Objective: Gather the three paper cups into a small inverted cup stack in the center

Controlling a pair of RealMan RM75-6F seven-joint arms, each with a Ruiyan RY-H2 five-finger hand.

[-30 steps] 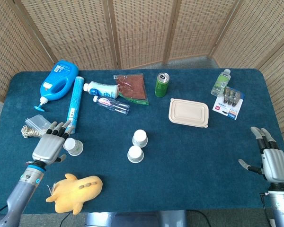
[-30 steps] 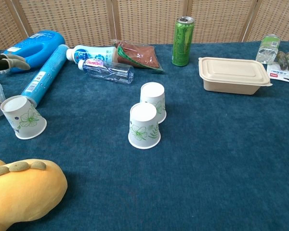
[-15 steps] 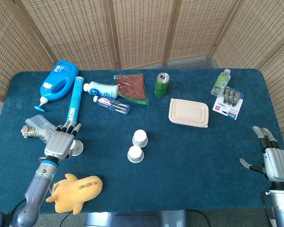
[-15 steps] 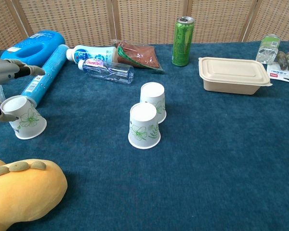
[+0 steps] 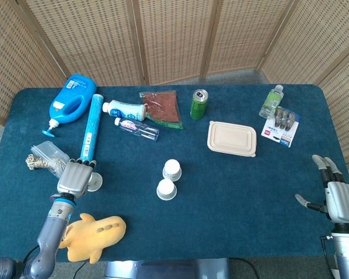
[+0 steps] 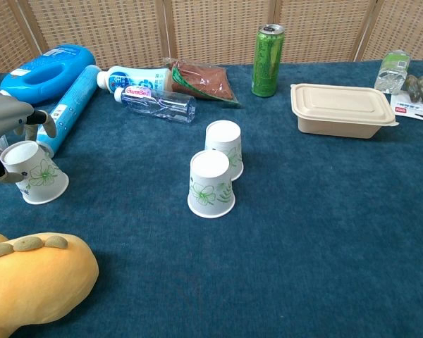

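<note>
the left hand sits right over the third paper cup near the left edge of the table, fingers curled down around its top. from the chest view they look like they're touching the cup, but i can't tell if it's actually gripped. that cup is upside down and tilted a bit, just beside the blue tube. the right hand is way over by the right edge, fingers spread, holding nothing.

the other two paper cups are in the middle of the table, both inverted and touching each other: the front cup and the back cup. the yellow plush toy lies at the front-left corner, the lidded food box right of center, and the green can toward the back edge.
</note>
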